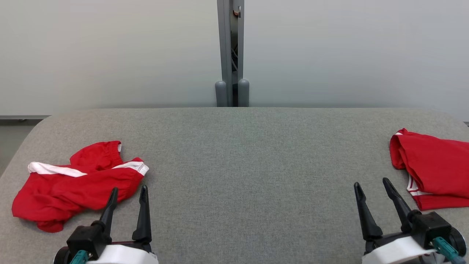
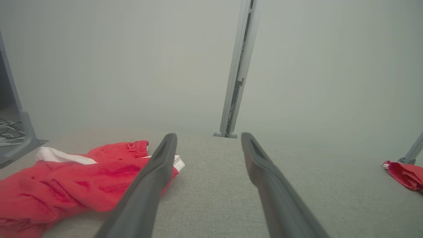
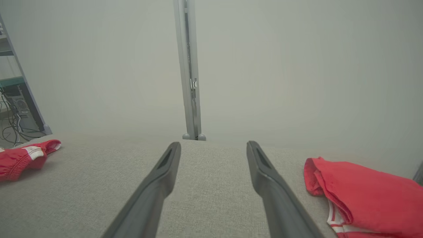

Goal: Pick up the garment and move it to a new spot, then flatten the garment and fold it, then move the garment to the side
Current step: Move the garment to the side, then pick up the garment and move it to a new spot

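A crumpled red garment [image 1: 78, 183] with white stripes lies at the table's left, also seen in the left wrist view as the red garment [image 2: 66, 185]. My left gripper [image 1: 129, 191] stands open just to its right at the front edge, its left finger overlapping the cloth's edge in view, nothing between the fingers [image 2: 155, 175]. A second red garment [image 1: 432, 168], folded, lies at the far right. My right gripper [image 1: 372, 185] is open beside it, to its left, holding nothing. The right wrist view has the folded garment [image 3: 366, 195] at the right of the fingers [image 3: 264, 175].
The grey fabric table [image 1: 242, 165] has a wide bare middle between the two garments. A grey post [image 1: 231, 55] rises behind the far edge against a pale wall. Cables and a shelf frame [image 3: 16, 109] stand off the table's left.
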You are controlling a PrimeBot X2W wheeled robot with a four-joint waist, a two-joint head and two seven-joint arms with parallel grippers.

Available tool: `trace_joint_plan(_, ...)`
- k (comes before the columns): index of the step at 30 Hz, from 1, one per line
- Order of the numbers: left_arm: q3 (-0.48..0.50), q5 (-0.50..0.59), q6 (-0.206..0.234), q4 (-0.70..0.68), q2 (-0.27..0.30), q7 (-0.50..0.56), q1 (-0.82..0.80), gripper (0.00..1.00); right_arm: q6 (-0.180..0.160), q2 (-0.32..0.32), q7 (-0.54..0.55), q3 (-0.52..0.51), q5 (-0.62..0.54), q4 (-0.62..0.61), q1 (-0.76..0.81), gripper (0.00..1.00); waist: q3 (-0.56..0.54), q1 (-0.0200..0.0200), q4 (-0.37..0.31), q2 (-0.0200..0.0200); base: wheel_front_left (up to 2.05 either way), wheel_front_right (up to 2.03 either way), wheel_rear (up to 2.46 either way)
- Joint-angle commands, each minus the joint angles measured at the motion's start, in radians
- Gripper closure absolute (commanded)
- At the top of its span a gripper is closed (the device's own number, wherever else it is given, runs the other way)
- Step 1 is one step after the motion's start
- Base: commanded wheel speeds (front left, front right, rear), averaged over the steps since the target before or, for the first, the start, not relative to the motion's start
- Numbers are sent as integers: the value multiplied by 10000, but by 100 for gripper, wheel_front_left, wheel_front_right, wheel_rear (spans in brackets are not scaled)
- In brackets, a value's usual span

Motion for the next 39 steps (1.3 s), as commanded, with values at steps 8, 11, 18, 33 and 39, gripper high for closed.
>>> trace_joint_plan(8,294,873,-404,121,-51,-44,466,0,-6,-61,-40,-53,161,-253,755,0,-174,0,-126,0,0,0,0)
trace_joint_plan(11,335,1018,-441,143,-76,-45,525,0,-6,-61,-40,-68,144,-239,808,0,-197,0,-153,0,0,0,0)
trace_joint_plan(18,395,1125,-522,202,-111,-46,481,0,-6,-60,-39,-99,153,-219,808,0,-225,0,-123,0,0,0,0)
trace_joint_plan(33,394,1169,-357,14,-118,-34,377,0,-6,-55,-40,234,570,-67,838,0,-96,0,1400,0,0,0,0)
trace_joint_plan(39,524,1256,-311,-102,-115,-34,483,0,-6,-60,-39,352,598,-250,771,0,-39,0,2275,0,0,0,0)
